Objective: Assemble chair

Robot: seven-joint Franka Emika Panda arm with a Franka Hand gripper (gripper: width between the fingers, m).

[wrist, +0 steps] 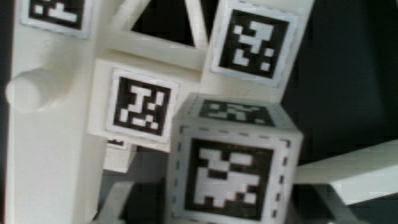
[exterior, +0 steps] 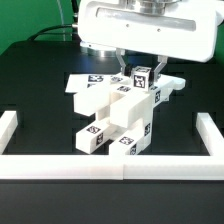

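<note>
Currently the chair (exterior: pixel 115 120) stands part-built at the centre of the table (exterior: pixel 40 100), approx midway betw. the side runs of the low border wall (exterior: pixel 100 166). It's a stack of white blocky pcs w/ b&w tags facing the camera low down. Behind it a flat slab (exterior: pixel 95 83) is held up off the table, tags up, reaching out to both sides of the stack.

The hand (exterior: pixel 141 77) hangs from the robot arm (exterior: pixel 150 30) over the chair's rear top, a bit to the exterior view's right of centre. A small block (exterior: pixel 143 76) w/ a tag on its front sits upright betw. the two fingers. Its base is touching or just above the chair's top pc, can't tell which. The fingers flank it one per side; they press on it.

Wrist view shows the same block (wrist: pixel 231 165) close up, tags on top and front, just beside a white upright pc (wrist: pixel 143 100) carrying more tags.
</note>
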